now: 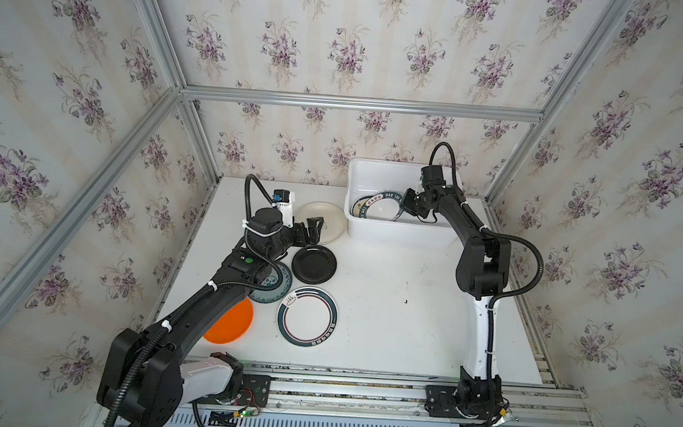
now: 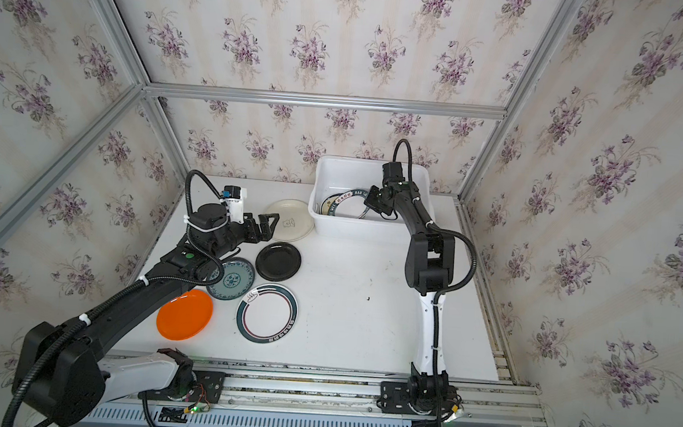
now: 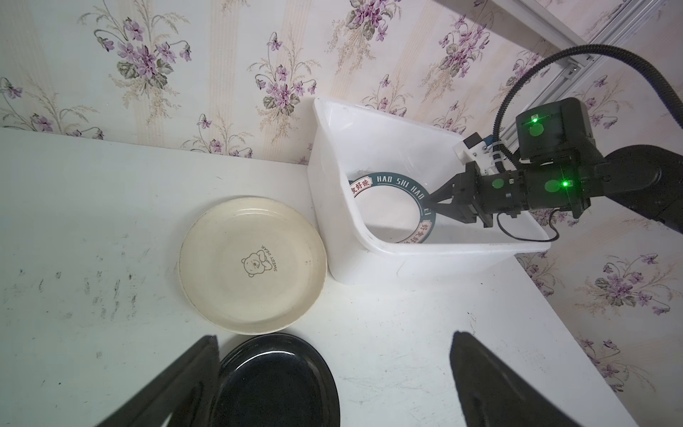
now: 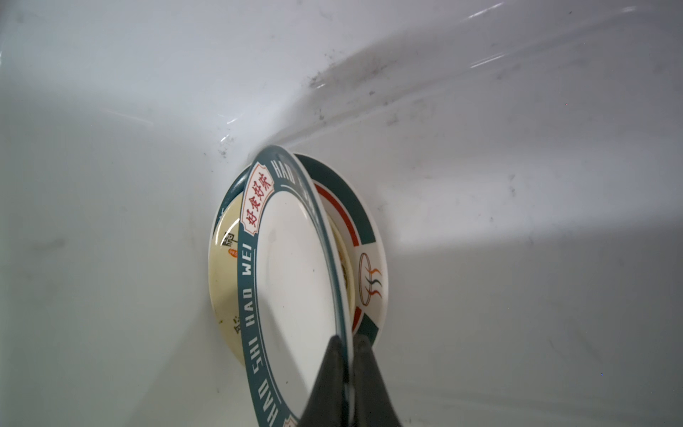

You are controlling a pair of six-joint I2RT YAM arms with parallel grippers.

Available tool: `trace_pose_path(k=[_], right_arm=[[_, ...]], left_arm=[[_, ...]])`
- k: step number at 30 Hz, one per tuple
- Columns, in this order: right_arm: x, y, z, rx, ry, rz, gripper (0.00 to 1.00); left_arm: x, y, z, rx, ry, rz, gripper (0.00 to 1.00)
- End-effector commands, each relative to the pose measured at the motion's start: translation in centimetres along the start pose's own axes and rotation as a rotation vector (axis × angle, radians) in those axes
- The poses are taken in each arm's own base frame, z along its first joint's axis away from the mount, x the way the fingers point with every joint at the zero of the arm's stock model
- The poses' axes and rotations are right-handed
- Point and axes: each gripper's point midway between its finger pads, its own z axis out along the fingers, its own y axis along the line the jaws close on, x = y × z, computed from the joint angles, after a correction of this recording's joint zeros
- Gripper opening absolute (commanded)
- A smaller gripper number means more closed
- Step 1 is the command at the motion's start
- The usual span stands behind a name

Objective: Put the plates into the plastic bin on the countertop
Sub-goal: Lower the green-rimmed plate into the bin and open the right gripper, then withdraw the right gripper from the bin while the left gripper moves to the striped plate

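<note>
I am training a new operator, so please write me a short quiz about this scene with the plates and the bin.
1. True or false: the right end effector is shut on the white round plate with the dark lettered rim, inside the deep white plastic bin.
2. How many plates lie on the flat white countertop, outside the bin?
3. Fill the gap: the plate lying nearest the bin's outer wall is ___ in colour.
Key: 1 true; 2 five; 3 cream, the cream round plate.
</note>
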Motion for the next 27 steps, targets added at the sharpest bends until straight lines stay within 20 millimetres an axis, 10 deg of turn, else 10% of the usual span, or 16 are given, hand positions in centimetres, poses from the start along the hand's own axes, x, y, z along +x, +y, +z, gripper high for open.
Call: trace_pose_path(k=[1,10,20,27], right_arm=[[0.2,-0.2,-0.2,0.035,0.005,-0.028,0.22],[-1.9,2.1,-4.1,0.019,-0.007,-0.123,0.69],[-3.3,6.5,-13.3,-0.070,-0.135,-0.194,0.74],[1.4,9.6,-18.6,-0.269,-0.260,-0.211,0.74]], left_arm=[[-0.2,0.0,-0.3,0.004,-0.009,0.012,1.00],[0.6,0.3,-1.9,-0.002,-0.014,-0.014,1.00],[3.6,1.0,-5.0,-0.015,0.046,-0.077,1.00],[8.4,3.3,-5.9,-0.103,0.138,-0.077,1.00]])
